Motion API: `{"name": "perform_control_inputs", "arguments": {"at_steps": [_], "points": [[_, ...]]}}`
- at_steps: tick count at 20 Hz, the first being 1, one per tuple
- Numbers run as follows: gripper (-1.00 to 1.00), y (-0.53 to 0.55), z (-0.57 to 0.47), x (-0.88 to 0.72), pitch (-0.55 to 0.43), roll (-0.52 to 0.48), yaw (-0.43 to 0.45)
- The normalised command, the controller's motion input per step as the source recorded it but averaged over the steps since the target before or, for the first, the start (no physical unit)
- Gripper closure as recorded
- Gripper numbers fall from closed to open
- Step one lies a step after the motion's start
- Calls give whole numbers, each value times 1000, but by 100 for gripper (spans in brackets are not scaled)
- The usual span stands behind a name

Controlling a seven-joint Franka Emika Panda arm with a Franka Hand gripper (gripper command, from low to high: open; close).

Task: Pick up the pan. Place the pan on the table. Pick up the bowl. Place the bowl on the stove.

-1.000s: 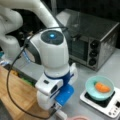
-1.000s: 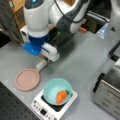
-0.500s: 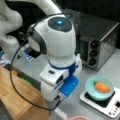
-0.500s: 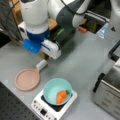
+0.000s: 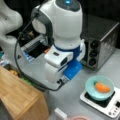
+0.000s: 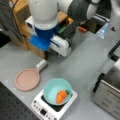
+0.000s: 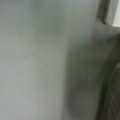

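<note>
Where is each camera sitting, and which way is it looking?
A front view: high up, looking down at the grey table; the bowl sits on the stove, the arm fills the middle.
A front view: high up from across, looking down at the pan lying beside the stove; the arm fills the top.
Wrist view: on the arm, looking down at bare table; the hand does not show.
Both front views share bowl, stove, pan and arm.

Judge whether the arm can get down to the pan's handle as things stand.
Probably yes: the pan lies flat on the table, its white handle uncovered, bowl beside it on the stove.
</note>
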Motion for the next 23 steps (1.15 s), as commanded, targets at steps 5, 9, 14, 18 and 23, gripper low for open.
{"name": "perform_control_inputs", "arguments": {"at_steps": [5,9,14,18,23], "points": [[-100,202,81,-546,-66,29,-79],[-100,210,52,-611,-152,31,-73],[-100,222,59,-497,-124,18,-77],[-100,149,-62,-268,-129,49,-54],[-100,55,-135,-174,-149,100,-38]]}}
